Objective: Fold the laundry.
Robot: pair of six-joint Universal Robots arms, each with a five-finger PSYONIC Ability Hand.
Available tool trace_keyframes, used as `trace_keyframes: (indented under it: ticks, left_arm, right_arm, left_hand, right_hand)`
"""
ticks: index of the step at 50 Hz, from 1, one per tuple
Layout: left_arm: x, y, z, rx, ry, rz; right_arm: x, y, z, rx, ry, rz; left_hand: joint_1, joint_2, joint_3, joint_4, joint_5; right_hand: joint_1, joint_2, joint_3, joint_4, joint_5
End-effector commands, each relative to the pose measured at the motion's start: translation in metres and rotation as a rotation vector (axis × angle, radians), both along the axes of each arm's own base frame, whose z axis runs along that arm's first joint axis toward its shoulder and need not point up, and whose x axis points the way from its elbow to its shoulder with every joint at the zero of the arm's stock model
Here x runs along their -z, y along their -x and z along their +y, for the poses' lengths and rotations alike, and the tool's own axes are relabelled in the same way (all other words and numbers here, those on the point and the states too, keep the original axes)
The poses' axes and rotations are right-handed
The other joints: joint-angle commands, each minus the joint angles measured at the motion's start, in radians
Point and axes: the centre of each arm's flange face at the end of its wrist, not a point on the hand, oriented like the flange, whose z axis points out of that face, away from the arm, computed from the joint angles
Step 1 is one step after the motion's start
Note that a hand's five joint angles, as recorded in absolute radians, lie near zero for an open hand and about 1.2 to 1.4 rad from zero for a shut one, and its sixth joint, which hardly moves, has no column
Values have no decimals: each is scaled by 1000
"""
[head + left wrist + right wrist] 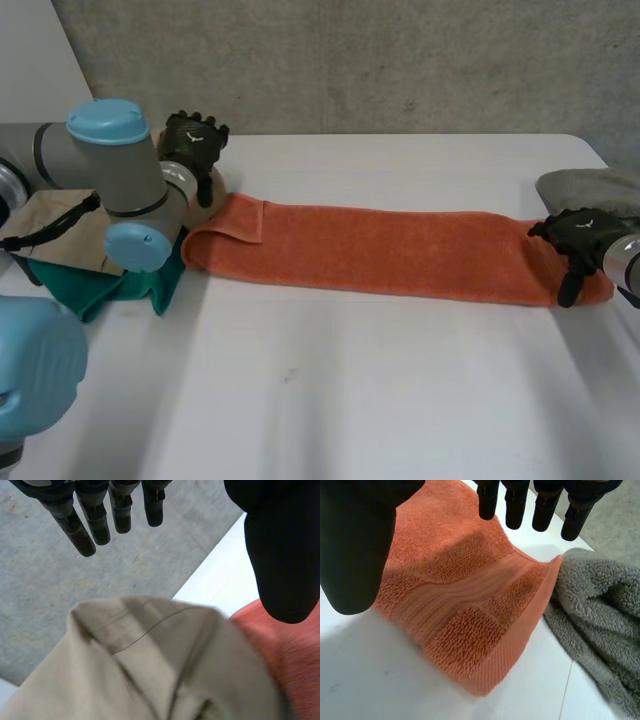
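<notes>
An orange towel (390, 250) lies folded into a long strip across the white table (350, 400), with a small flap turned over at its left end. My left hand (193, 142) hovers past that left end, fingers (90, 522) straight and apart from the thumb (280, 550), holding nothing; beige cloth (150, 665) lies under its palm, the orange towel (295, 655) beside it. My right hand (580, 240) is over the towel's right end, open, its fingers (545, 505) and thumb (360, 540) above the short hemmed edge (470, 630) without gripping it.
A grey towel (590, 185) lies bunched at the table's right edge, touching the orange towel's end (600, 610). A beige cloth (60, 235) and a green cloth (110, 285) are piled at the left under my left arm (120, 180). A concrete wall stands behind.
</notes>
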Motion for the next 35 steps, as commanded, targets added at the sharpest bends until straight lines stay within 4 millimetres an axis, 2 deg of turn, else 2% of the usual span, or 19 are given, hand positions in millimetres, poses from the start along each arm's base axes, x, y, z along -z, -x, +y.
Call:
trace_keyframes:
  ticks: [1,4,6,9,14,21,24,25,29,32,35]
  left_arm:
    - [14,23,32,168,-104,26]
    - [31,27,32,181,-128,-9]
    - [41,25,24,158,-111,-38]
    - [47,24,13,130,-81,-76]
    - [59,21,-1,96,-26,-240]
    - [70,21,-10,127,28,-354]
    - [63,14,-24,101,98,-359]
    - [55,7,-37,65,158,-333]
    - [32,-10,-64,-44,327,-239]
    - [24,-12,-65,-58,346,-206]
    - [26,-5,-56,-13,279,-189]
  right_arm:
    - [1,3,1,5,-9,2]
    - [2,3,2,4,-15,2]
    - [2,2,4,2,-18,1]
    - [3,1,4,0,-20,3]
    - [4,1,5,-2,-22,6]
    - [3,4,3,3,-15,8]
    - [2,5,3,8,-12,9]
    - [2,5,3,8,-12,9]
    - [2,3,4,1,-12,13]
    - [2,2,5,-2,-13,13]
    - [1,0,6,-5,-11,13]
  left_hand:
    - [-13,-30,-36,-24,-52]
    - [-13,-30,-36,-24,-52]
    - [-13,-30,-36,-24,-52]
    - [-13,-30,-36,-24,-52]
    - [-13,-30,-36,-24,-52]
    - [-13,-30,-36,-24,-52]
    - [-13,-30,-36,-24,-52]
    - [-13,-30,-36,-24,-52]
    - [-13,-30,-36,-24,-52]
    - [-13,-30,-36,-24,-52]
    - [-13,-30,-36,-24,-52]
  right_hand:
    - [-50,-41,-35,-42,-43]
    - [-50,-41,-35,-42,-43]
    - [-50,-41,-35,-42,-43]
    - [-50,-41,-35,-42,-43]
    - [-50,-41,-35,-42,-43]
    - [-50,-41,-35,-42,-43]
    - [-50,-41,-35,-42,-43]
    - [-50,-41,-35,-42,-43]
    - [-50,-41,-35,-42,-43]
    - [-50,-41,-35,-42,-43]
    - [-50,-41,-35,-42,-43]
